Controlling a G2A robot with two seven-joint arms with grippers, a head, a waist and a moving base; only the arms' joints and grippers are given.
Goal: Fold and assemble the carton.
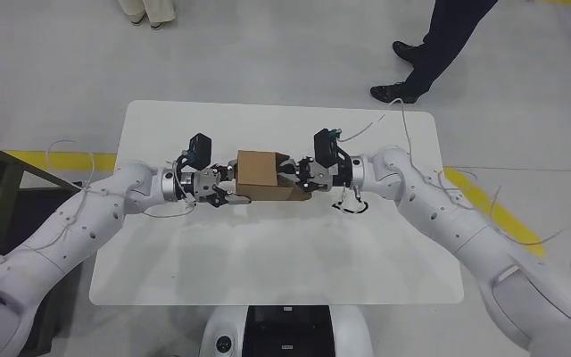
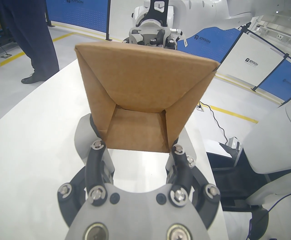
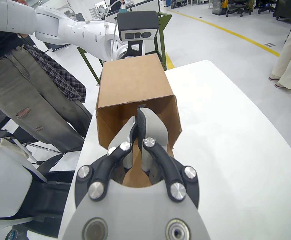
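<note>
Left gripper (image 2: 136,145): spread wide, its fingers clasping the outer side walls of the carton (image 2: 145,91) at its near closed end.
Right gripper (image 3: 139,111): fingers pressed together, tips poking inside the carton's opposite open end.
Carton: brown, spanning straight between both grippers, over the white surface (image 1: 268,259).

carton (image 1: 264,175) above table (image 1: 268,259) centre | left tool (image 1: 232,190) at left end | right tool (image 1: 294,176) in right end

1. A logo with white lettering stands on the blue partition panel (image 2: 203,39) behind the surface (image 2: 34,127).
2. A logo with dark lettering stands on the white board (image 2: 251,62) beside it.
3. More white lettering runs along another blue panel (image 2: 75,9).
</note>
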